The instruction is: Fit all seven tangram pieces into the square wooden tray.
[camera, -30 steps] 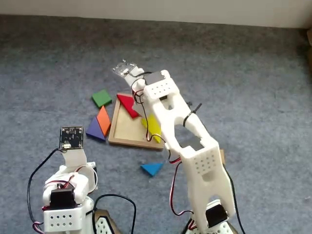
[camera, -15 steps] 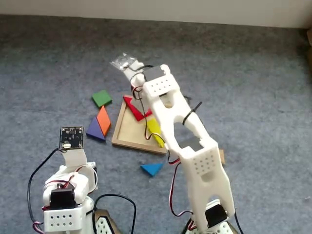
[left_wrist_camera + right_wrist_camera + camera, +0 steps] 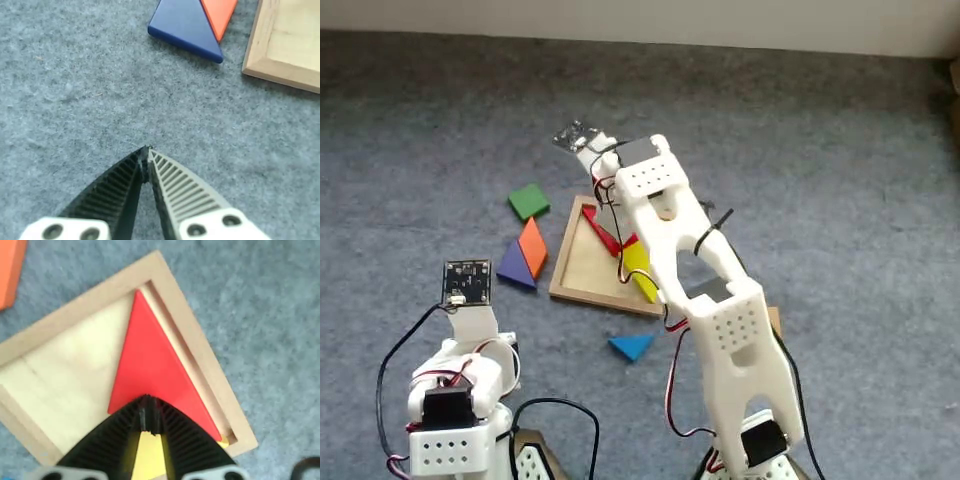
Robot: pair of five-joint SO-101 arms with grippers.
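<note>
From above, the white right arm (image 3: 720, 300) covers the square wooden tray's (image 3: 563, 262) 3 o'clock side, most of the yellow piece (image 3: 642, 278) and part of the red triangle (image 3: 598, 232). The left wrist view's edge crops the blue triangle (image 3: 185, 25) and the orange piece (image 3: 220, 12).

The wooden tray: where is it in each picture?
High view: wooden tray at the middle, partly under the right arm.
Left wrist view: its corner, just beyond the blue triangle.
Right wrist view: beneath the right end effector, with the red triangle lying in it.
Shared landmark: the orange piece beside the tray.
</note>
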